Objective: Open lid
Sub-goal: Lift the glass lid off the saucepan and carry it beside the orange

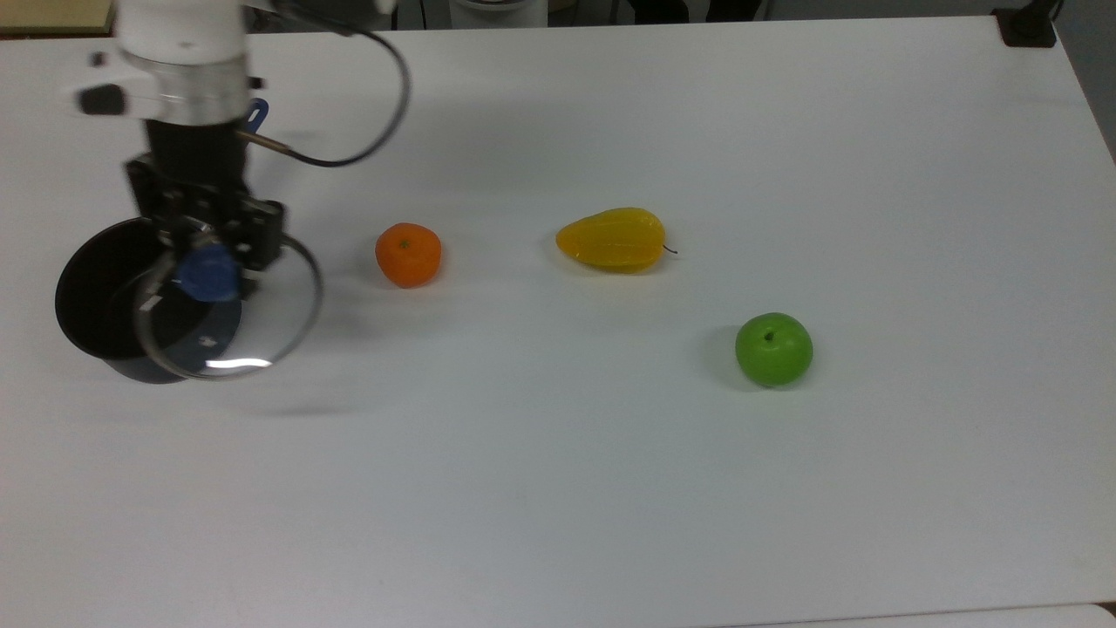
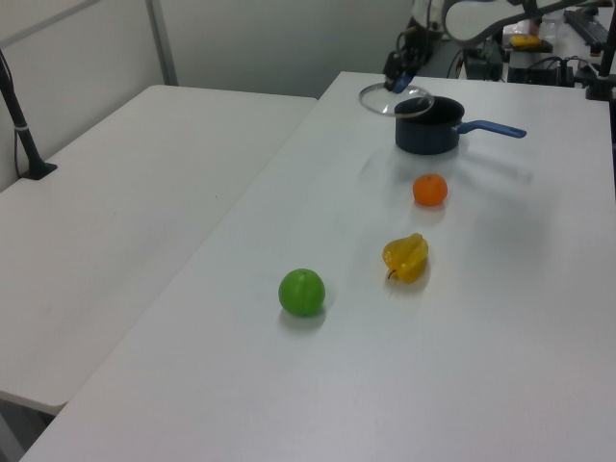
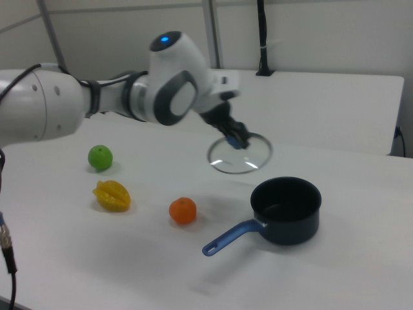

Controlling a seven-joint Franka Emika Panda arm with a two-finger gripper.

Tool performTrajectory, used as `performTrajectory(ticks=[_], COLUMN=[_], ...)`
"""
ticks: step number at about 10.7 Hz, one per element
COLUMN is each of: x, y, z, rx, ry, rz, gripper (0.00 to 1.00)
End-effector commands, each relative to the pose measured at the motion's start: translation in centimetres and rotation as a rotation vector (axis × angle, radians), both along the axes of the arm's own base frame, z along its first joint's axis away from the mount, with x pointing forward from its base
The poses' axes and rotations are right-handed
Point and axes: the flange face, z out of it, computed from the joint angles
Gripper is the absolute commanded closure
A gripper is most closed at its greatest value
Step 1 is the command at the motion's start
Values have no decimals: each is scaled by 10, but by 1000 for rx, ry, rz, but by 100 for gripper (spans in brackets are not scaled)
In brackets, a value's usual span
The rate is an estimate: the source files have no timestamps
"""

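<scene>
You see no legible brand, label or writing on any item. The work surface is a plain white table [image 1: 610, 488]; in the left view a second white table [image 2: 115, 221] adjoins it on the left view's left, with pale wall panels behind. A black post [image 3: 261, 39] stands at the far table edge in the right view.

Note the gripper [image 1: 209, 262]: it is clamped on the blue knob [image 1: 209, 275] of the lid [image 1: 261, 340], holding the lid in the air. The lid is clear of the saucepan [image 3: 287, 210]. In the top view the lid overlaps the saucepan's rim on the top view's right; in the right view it hangs above the table, behind the saucepan and toward the right view's left. A shadow lies on the table below it.

The saucepan stands open on the table, its blue handle [image 3: 229, 239] pointing toward the right view's lower left.

Three fruits lie on the table, apart from one another: an orange [image 1: 408, 254] nearest the saucepan, a yellow starfruit [image 1: 612, 239] next, and a green apple [image 1: 773, 349] farthest.
</scene>
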Motion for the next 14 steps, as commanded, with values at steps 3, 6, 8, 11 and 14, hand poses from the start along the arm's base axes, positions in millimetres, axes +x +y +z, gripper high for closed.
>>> performTrajectory(ticks=[3, 6, 8, 11, 14], x=[-16, -24, -24, -20, -18], y=[166, 221, 246, 266, 268], z=[-47, -90, -109, -128, -138], rx=[-4, -1, -3, 9, -15], ry=[94, 154, 167, 127, 108], rz=[81, 162, 201, 239, 268], gripper=[49, 49, 49, 49, 49])
